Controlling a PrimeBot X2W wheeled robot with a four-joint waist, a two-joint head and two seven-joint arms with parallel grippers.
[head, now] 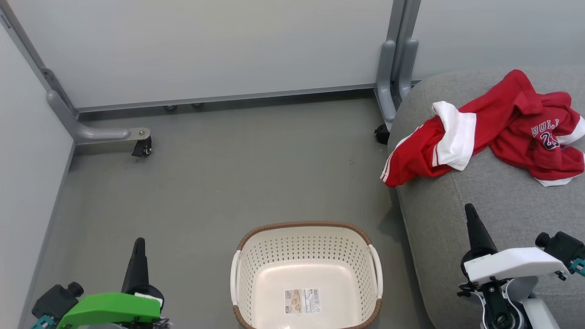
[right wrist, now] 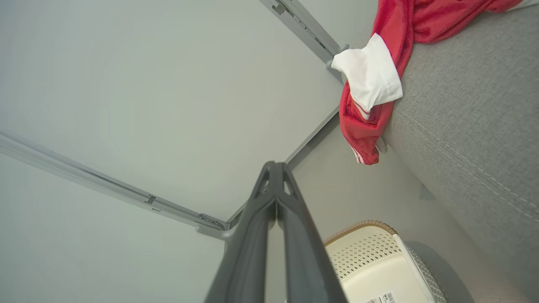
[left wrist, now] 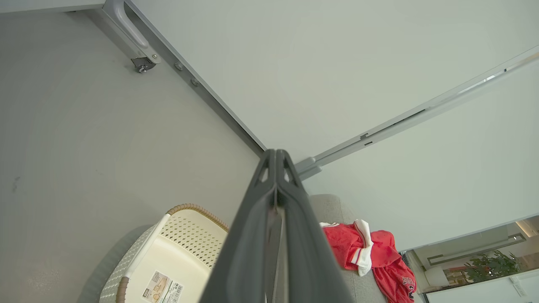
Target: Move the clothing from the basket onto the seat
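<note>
in the head view, the left gripper (head: pixel 138 249) at the lower left and the right gripper (head: pixel 473 219) at the lower right each had their dark fingers pressed together, holding nothing. between them the white basket (head: pixel 306 249) stood on the grey floor (head: pixel 228 183), a label (head: pixel 301 300) on its bottom. the red clothing (head: pixel 502 123) lay crumpled on the grey seat (head: pixel 493 205), well apart from the basket, its striped end hanging over the seat's edge.

in the left wrist view, the left gripper's tips met, with the basket below and the clothing on the seat to the right.

in the right wrist view, the right gripper's tips met too. the white-banded garment draped over the seat's edge, above the basket.
</note>
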